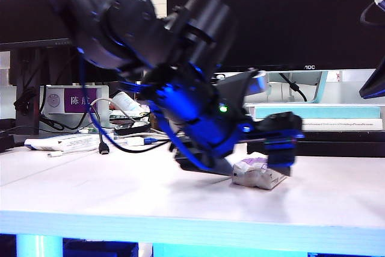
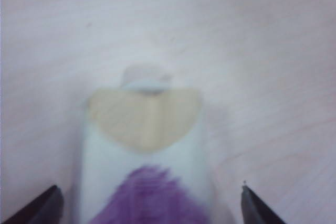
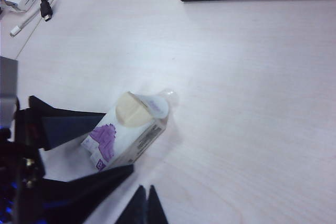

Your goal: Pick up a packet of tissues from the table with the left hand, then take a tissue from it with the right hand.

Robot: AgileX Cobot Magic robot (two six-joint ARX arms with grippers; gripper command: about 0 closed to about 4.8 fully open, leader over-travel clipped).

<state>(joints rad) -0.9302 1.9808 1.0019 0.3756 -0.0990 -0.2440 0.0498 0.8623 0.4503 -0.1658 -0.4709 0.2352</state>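
Left tool (image 3: 92,148) fingers spread wide, we see packet of tissues (image 3: 128,129) between them on worktop (image 3: 252,103); right tool (image 3: 143,209) fingers together, near packet.

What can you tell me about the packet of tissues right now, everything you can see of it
The packet of tissues is a small soft plastic pack, white with a purple print, a barcode on one side and a cream flap at one end. It lies flat on the table, between the open fingers of the left gripper, not lifted; contact can't be told.

One packet of tissues (image 3: 126,132), two grippers: left gripper (image 3: 86,148), right gripper (image 3: 144,203).
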